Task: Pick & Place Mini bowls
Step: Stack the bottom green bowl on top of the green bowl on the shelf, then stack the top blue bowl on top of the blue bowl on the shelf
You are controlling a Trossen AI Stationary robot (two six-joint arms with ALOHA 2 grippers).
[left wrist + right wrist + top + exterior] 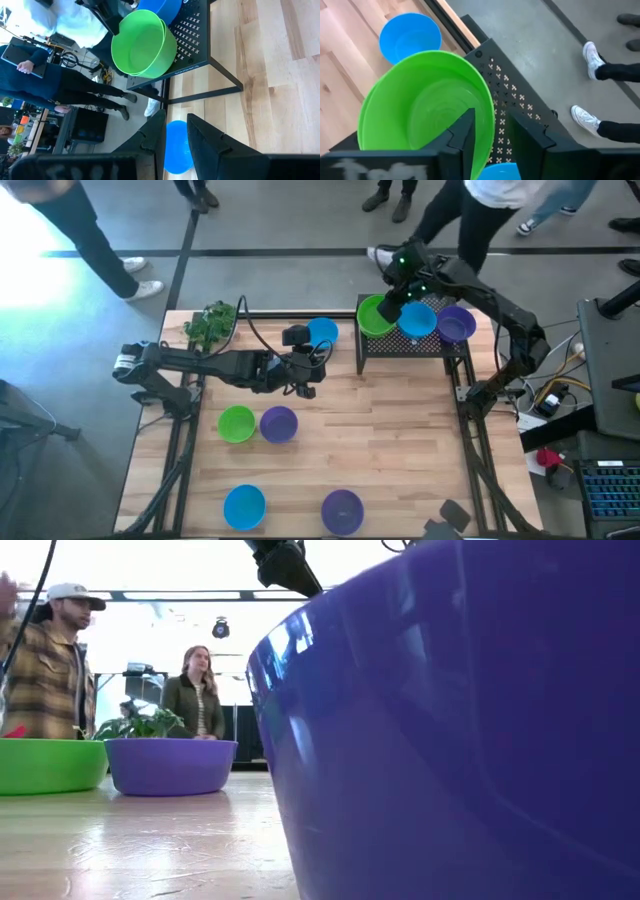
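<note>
On the perforated black shelf (405, 345) at the table's 1 o'clock corner: green bowl (374, 315), blue bowl (417, 320) and purple bowl (456, 324) in a row, touching
Right gripper (388, 310): over the green bowl's rim, one finger inside the bowl, one outside, fingers parted around the rim; whether pads touch it cannot be told
Left gripper (305, 372): at table centre, just at 6 o'clock of a blue bowl (322, 331), fingers apart, nothing between them
Table (400, 440) middle: green bowl (237, 423) and purple bowl (278, 423) side by side, a small gap between them
Table 6 o'clock edge: blue bowl (244, 505) and purple bowl (342, 510), well apart
Plant (210, 324): 11 o'clock corner
Beyond the table: people standing
</note>
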